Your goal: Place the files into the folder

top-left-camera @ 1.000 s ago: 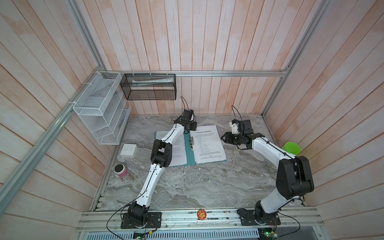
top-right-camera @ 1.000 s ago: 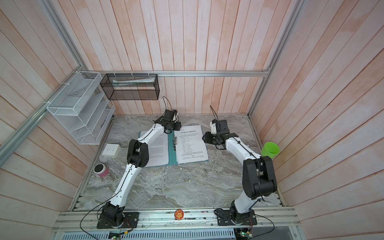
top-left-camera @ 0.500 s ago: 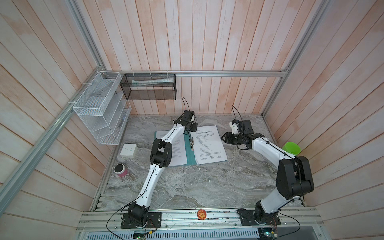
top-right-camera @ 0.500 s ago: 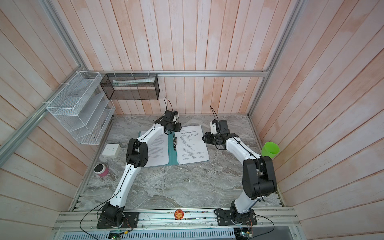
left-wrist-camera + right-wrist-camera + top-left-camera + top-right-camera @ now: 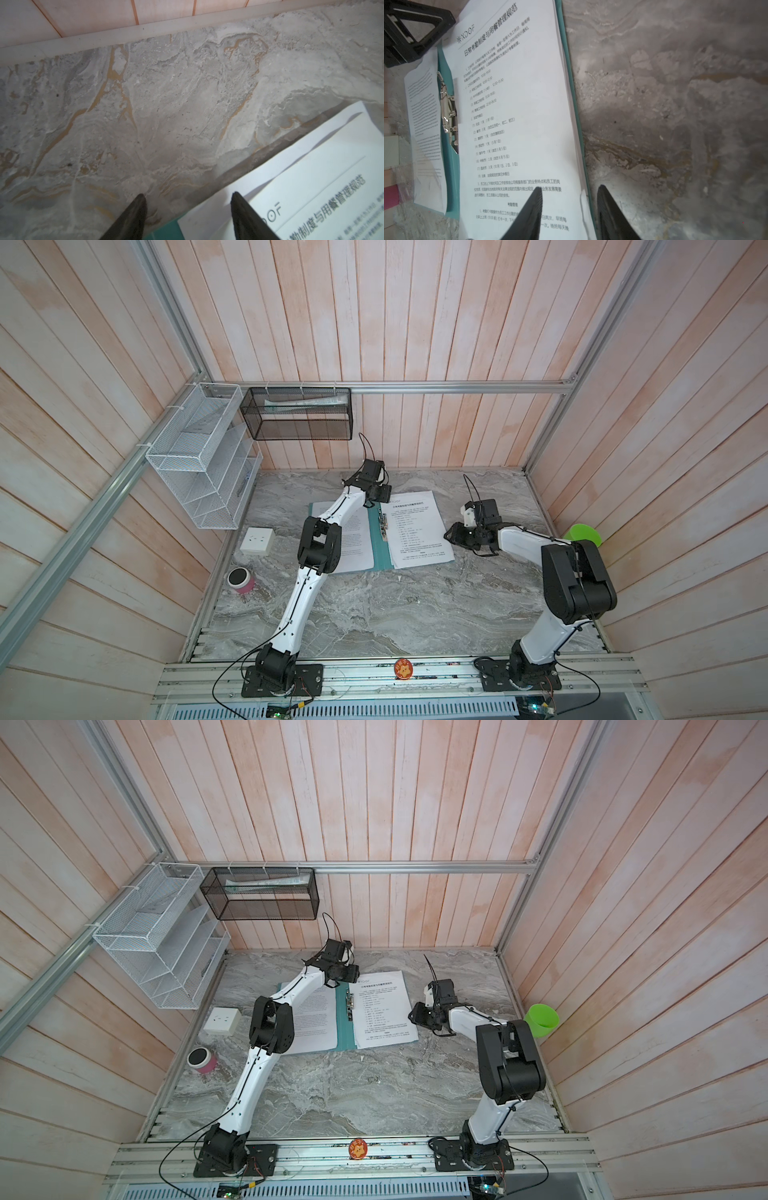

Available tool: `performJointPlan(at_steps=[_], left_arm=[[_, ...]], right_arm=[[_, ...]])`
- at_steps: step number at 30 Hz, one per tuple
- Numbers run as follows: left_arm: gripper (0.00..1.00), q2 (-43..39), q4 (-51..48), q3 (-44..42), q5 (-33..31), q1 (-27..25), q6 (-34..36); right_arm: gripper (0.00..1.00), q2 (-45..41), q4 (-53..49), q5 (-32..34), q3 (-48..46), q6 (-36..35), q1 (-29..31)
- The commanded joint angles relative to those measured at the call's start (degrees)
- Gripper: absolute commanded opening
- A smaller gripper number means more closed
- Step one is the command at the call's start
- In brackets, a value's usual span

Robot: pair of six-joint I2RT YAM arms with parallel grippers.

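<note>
The teal folder (image 5: 380, 549) (image 5: 345, 1029) lies open on the marble table, its metal clip (image 5: 448, 110) along the spine. White printed files cover both halves: one sheet (image 5: 353, 539) (image 5: 316, 1019) on the left cover, a stack (image 5: 415, 531) (image 5: 384, 1011) (image 5: 512, 104) (image 5: 311, 176) on the right. My left gripper (image 5: 384, 493) (image 5: 353, 973) (image 5: 188, 195) hovers open over the folder's far edge by the spine, holding nothing. My right gripper (image 5: 449, 535) (image 5: 412, 1015) (image 5: 570, 187) is open at the right cover's outer edge. One finger is over the stack, the other over the table.
A white wire rack (image 5: 199, 456) and a black mesh basket (image 5: 299, 414) hang on the walls at the back left. A white socket block (image 5: 257, 541) and a pink cylinder (image 5: 240, 581) sit left of the folder. A green cup (image 5: 582, 535) stands by the right wall.
My right gripper has come down at the folder's right edge. The left arm, the folder and the files stay where they were.
</note>
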Motion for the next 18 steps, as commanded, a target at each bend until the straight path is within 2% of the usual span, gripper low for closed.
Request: performJointPlan(at_steps=[1,10,18], left_arm=[[0.67,-1.79,-1.24,-1.31,-0.09,0.07,0.39],[0.67,-2.98,0.30,-4.20,-0.05,0.05,-0.05],[0.67,-3.48,0.87,-5.17,0.64,0.06,0.31]], right_arm=[[0.41,0.76,3.38,-0.69,-0.73,1.47,0.81],[0.39,3.00,4.03,-0.93,-0.22,2.50,3.82],[0.39,2.45,2.18,1.31,0.82,1.23,3.71]])
